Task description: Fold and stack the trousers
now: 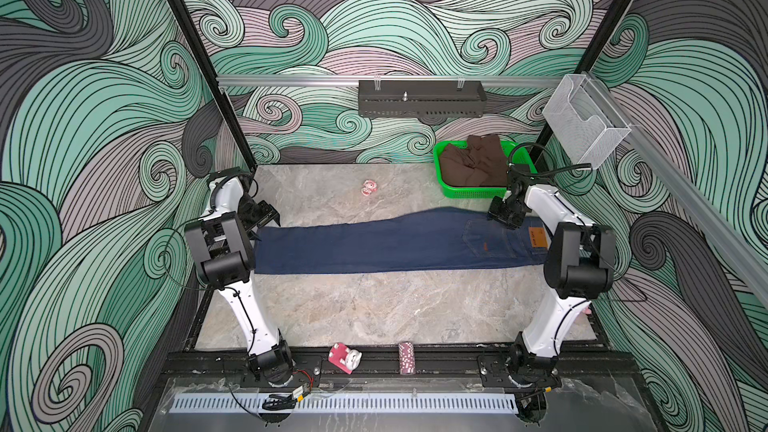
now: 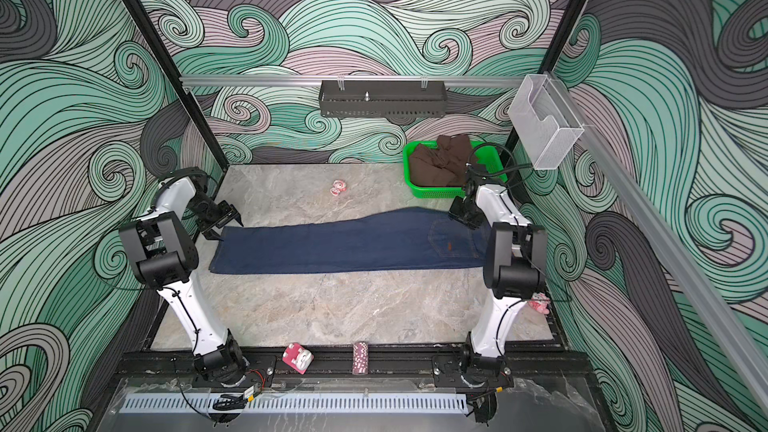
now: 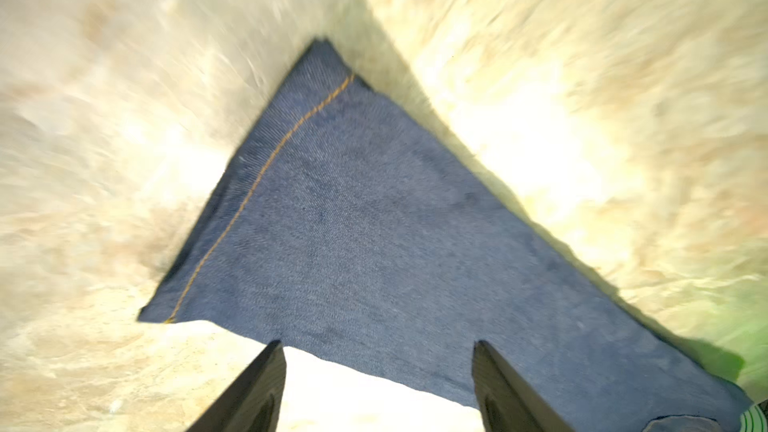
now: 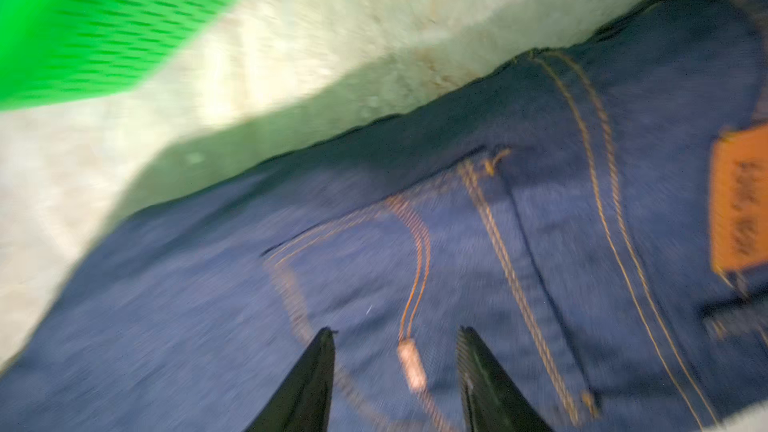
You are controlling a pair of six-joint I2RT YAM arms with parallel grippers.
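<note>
The trousers [image 1: 374, 243] [image 2: 332, 247] lie flat across the table, one leg folded onto the other, hems at the left and waist at the right. A tan patch [image 1: 536, 238] [image 4: 739, 201] marks the waistband. My left gripper [image 1: 268, 218] [image 2: 227, 229] [image 3: 377, 344] hovers open at the far corner of the hem, and between its fingers I see only the cloth edge [image 3: 374, 222] and bare table. My right gripper [image 1: 505, 218] [image 2: 465, 216] [image 4: 395, 330] is open just above the back pocket [image 4: 353, 263], holding nothing. Both wrist views are blurred.
A green basket [image 1: 469, 192] [image 2: 436, 191] [image 4: 62, 14] with a brown garment [image 1: 473, 164] stands at the back right, close behind the right gripper. A small pink-white object [image 1: 368, 189] lies behind the trousers. A pink object [image 1: 345, 358] and a chip stack [image 1: 405, 357] sit on the front rail.
</note>
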